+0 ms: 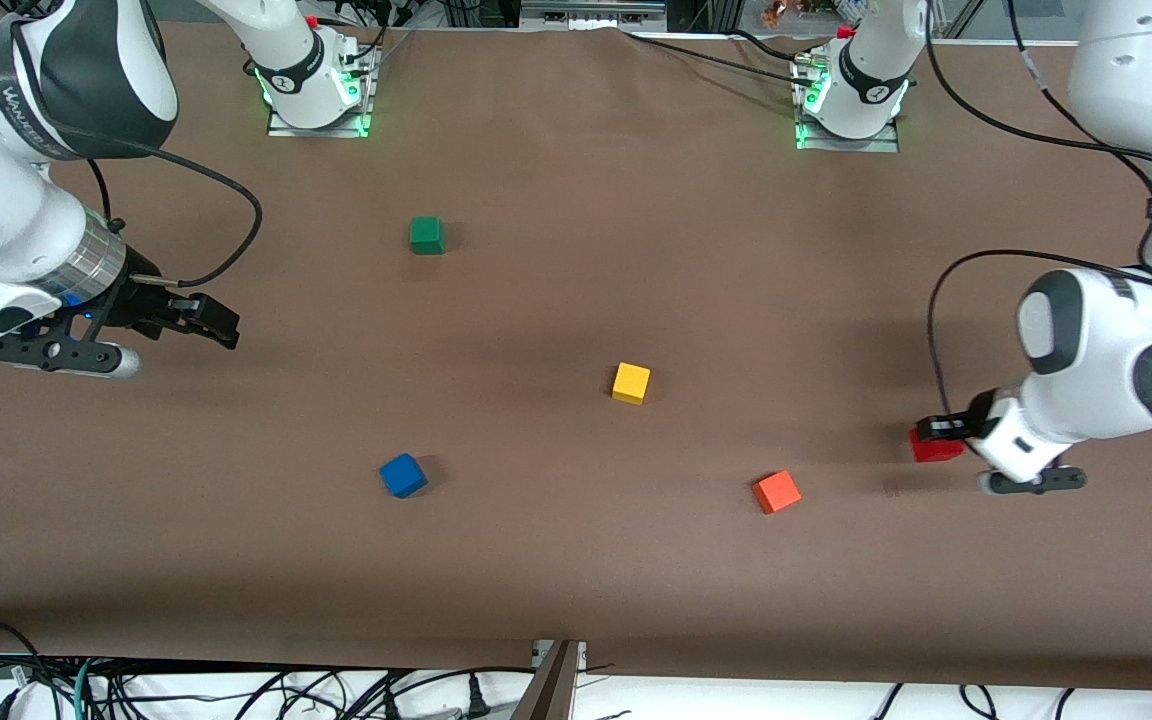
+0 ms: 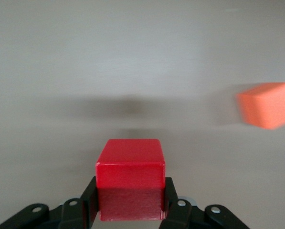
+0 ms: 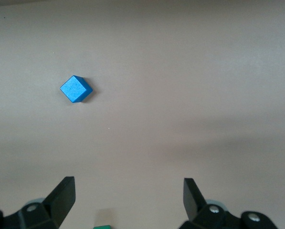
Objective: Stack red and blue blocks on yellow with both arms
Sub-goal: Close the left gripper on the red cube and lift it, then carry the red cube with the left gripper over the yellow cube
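Five cubes: four seen on the brown table (image 1: 576, 560), one held above it, all of equal size.
Red block (image 1: 936, 447): bright red, matte, plain; found at the right edge of the front view, clamped between the fingers of the left gripper (image 1: 938, 436); it is lifted off the table.
Left wrist view: the red block (image 2: 129, 183) is pinched on two sides by black pads (image 2: 89, 205).
Blue block (image 1: 403, 475): bright blue, turned at an angle, lying in the lower left of the front view, untouched.
Yellow cube (image 1: 631, 382): plain bright yellow, set near the frame's centre, with nothing stacked on it.
Right gripper (image 1: 211, 322): held over bare table at the left of the front view, its fingers spread wide apart, nothing gripped.
Writing: pale lettering is seen on a black band of the right arm (image 1: 26, 150); it cannot be read for certain.
Orange cube (image 1: 777, 491): placed low in the frame, between the yellow cube and the red block.
Green cube (image 1: 426, 235): placed in the upper middle, well apart from the others.
Black cables (image 1: 946, 300): looped over the table beside each arm.
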Tool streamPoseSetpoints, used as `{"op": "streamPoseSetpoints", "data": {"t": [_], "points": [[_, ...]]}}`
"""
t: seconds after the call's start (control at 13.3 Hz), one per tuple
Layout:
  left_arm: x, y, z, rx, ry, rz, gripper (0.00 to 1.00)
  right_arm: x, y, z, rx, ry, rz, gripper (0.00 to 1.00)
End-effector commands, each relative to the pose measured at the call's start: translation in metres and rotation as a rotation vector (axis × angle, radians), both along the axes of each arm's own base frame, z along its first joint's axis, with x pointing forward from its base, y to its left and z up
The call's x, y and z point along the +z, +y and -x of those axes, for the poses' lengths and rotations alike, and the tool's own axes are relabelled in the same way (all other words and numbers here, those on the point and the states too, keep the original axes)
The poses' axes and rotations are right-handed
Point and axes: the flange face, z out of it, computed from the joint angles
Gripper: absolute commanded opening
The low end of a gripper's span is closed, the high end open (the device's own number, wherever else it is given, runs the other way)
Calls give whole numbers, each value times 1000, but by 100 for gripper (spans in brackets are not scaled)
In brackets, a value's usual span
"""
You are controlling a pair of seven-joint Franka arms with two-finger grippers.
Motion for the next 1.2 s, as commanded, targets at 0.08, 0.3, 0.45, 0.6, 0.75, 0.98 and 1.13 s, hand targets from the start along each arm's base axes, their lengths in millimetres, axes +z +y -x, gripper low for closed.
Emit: {"op": "streamPoseSetpoints", "data": {"t": [0.08,0.3,0.45,0.6,0.75,0.98,1.13], "points": [[20,-107,3,-144,-18,1,0,2,-3,2,6,-1,-12,100],[30,-222,21,-309,-57,4,2,-2,-8,0,-2,5,-11,100],[17,-260,36,-369,-42,4,2,-3,-8,0,-2,6,-12,100],[1,-297,53,-427,-25,3,2,-3,-10,0,-7,8,-12,100],[-19,-334,74,-479,2,-4,2,-5,-14,-1,-13,9,-11,100],[-32,-351,80,-493,13,-5,2,-5,-14,-1,-13,11,-11,100],[-37,-364,87,-495,19,-7,2,-5,-14,-1,-13,11,-11,100]]}}
